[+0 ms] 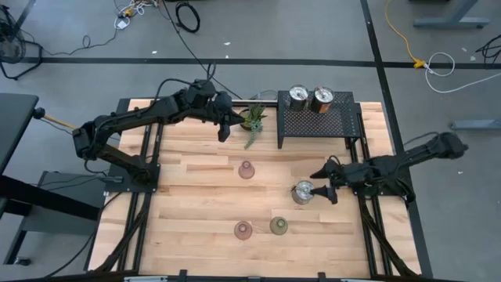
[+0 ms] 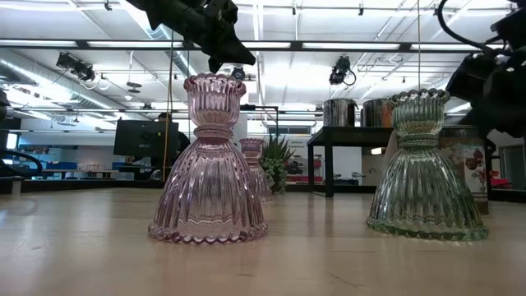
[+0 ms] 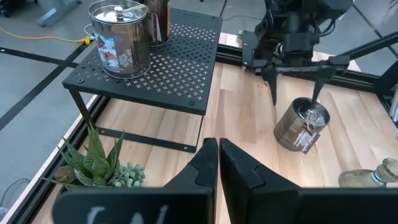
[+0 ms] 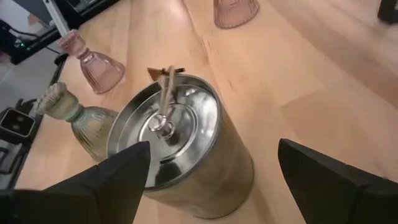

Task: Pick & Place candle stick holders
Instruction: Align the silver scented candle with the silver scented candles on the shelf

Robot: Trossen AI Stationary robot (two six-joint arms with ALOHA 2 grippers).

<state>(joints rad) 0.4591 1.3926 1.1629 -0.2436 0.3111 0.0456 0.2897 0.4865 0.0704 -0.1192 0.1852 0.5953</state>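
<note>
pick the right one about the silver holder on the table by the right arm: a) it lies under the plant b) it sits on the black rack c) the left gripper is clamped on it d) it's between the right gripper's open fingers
d: the silver holder stands on the wood with the right gripper open, a finger on either side of it, shown close in the right wrist view; the left gripper is shut, near the plant.

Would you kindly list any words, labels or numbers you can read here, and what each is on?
No text can be read.
Silver tin on the black rack: a picture label, wording too blurred to read.
Tin by the right gripper: a small tag, unreadable.
Tin at the far right of the low view: a label, print too small.
</note>
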